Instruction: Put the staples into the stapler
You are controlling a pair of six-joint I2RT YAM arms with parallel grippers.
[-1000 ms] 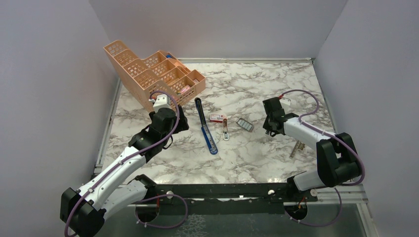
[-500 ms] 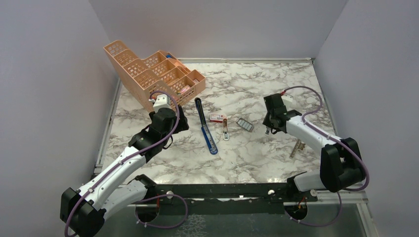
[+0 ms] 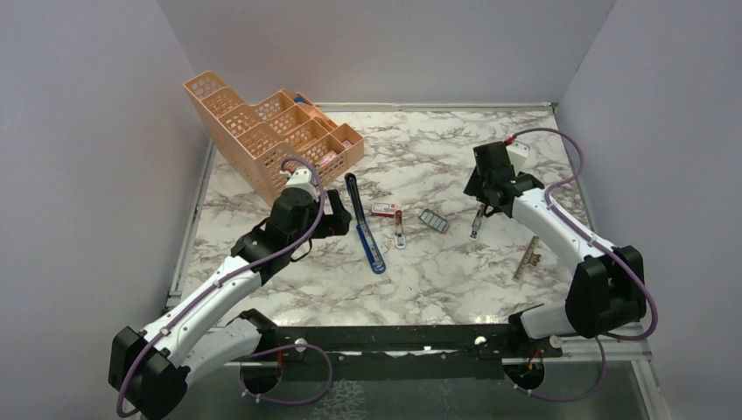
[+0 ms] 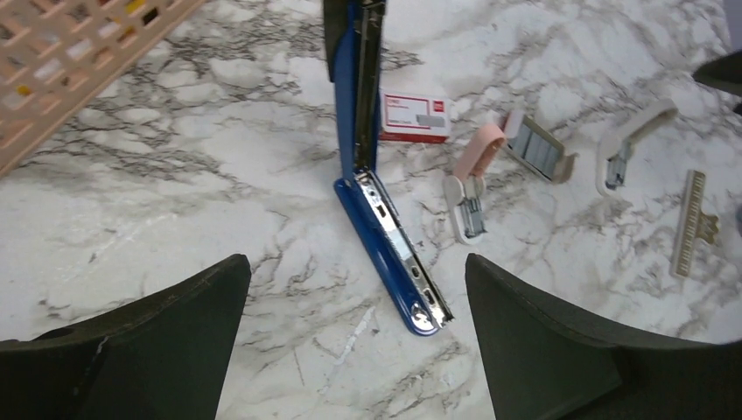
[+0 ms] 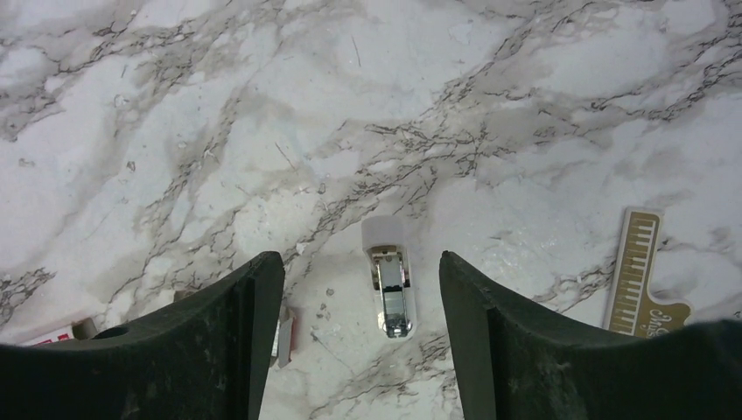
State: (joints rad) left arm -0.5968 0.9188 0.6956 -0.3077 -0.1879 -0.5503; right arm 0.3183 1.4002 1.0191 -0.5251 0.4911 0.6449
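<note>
Two empty grippers, jaws apart: my left gripper (image 4: 354, 271) hovers over the stapler (image 4: 385, 236), which stands opened on the tabletop (image 3: 455, 271), its top arm raised. My right gripper (image 5: 359, 261) hangs farther right. Between them sit the staples (image 3: 434, 220), ungrasped; fetching them comes next, I reckon.

The table (image 4: 175, 219) is glossy and marble-patterned. The stapler (image 4: 381, 241) is shiny blue plastic with a bright metal channel. The staples (image 4: 535, 149) look like ribbed silvery metal.

The right arm's black pincer (image 5: 360, 262) hangs spread above the grey-veined white marble worktop (image 5: 262, 105). A small white plastic block with a silver metal insert (image 5: 388, 280) lies untouched between its fingers, and a gold slotted metal strip (image 5: 643, 276) lies apart.
</note>
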